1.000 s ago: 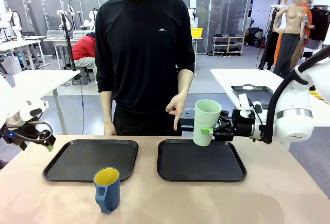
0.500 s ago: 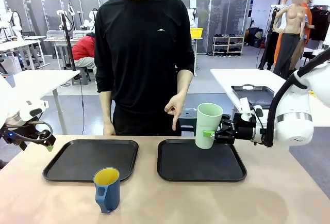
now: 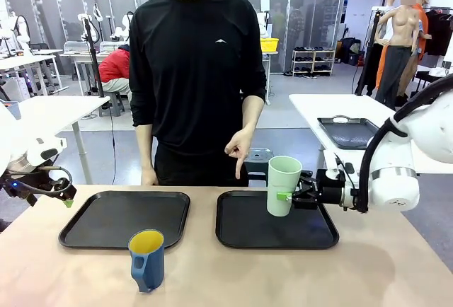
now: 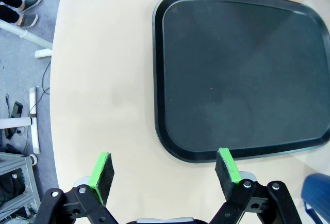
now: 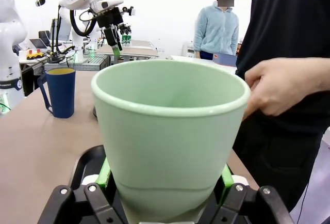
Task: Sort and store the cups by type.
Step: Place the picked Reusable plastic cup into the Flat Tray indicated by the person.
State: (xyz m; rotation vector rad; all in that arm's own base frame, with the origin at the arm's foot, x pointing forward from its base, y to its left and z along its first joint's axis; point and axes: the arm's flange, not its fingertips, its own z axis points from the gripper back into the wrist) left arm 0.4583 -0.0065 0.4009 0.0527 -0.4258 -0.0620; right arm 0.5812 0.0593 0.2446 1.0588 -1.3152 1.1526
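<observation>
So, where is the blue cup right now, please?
In the front view the blue cup stands on the bare table, just robot-side of the left tray.

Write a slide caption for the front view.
Right tool holds the mint-green tumbler over the right tray while a person's hand points down; the blue cup stands on the table.

The tan table point(image 3: 382, 271) carries two black trays side by side: the right tray point(image 3: 276, 220) lies just below the person's pointing hand point(image 3: 239, 153), and the left tray point(image 3: 125, 218) lies well off to the robot's left of it. A blue cup point(image 3: 147, 259) stands upright on the bare tabletop, farther from the hand, just beside the left tray's near edge.
</observation>
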